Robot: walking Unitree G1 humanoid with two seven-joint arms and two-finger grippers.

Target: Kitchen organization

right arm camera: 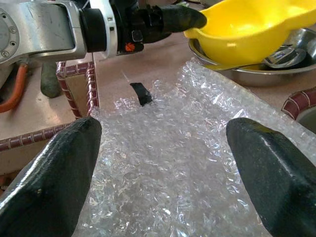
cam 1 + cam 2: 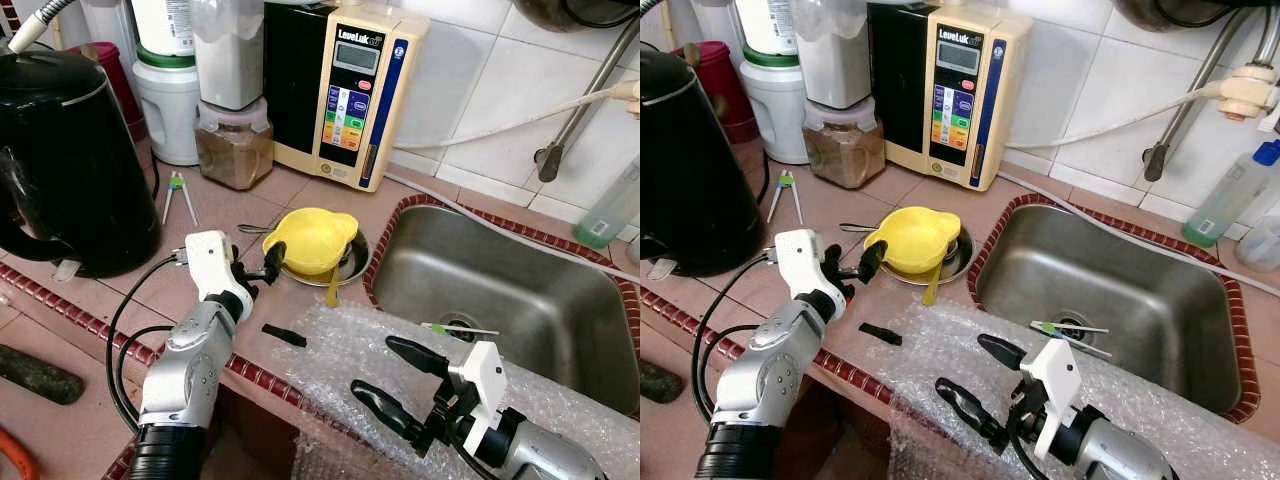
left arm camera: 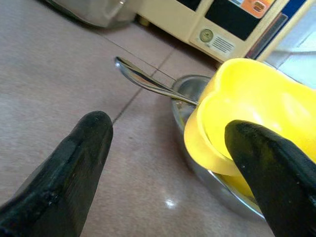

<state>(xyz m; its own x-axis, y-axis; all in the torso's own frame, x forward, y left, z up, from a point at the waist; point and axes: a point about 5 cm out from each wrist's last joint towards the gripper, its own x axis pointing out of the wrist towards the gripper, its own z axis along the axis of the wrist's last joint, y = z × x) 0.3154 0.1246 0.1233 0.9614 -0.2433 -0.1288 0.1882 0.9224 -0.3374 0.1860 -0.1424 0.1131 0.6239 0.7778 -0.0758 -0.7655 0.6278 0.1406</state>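
Observation:
A yellow plastic bowl (image 2: 315, 238) rests tilted in a shallow steel dish (image 2: 357, 262) on the tiled counter, left of the sink. A metal spoon (image 3: 143, 79) lies under its rim. My left gripper (image 2: 270, 258) is open at the bowl's near-left rim; one finger (image 3: 266, 173) sits against the yellow edge and the other finger (image 3: 84, 148) is over bare tile. My right gripper (image 2: 373, 365) hovers open over a sheet of bubble wrap (image 2: 340, 345) at the counter's front edge, holding nothing.
A black kettle (image 2: 65, 160) stands at the left, with a jar (image 2: 233, 140) and a cream water machine (image 2: 345, 90) along the back wall. The steel sink (image 2: 500, 290) is on the right. A small black piece (image 2: 284, 335) lies beside the bubble wrap.

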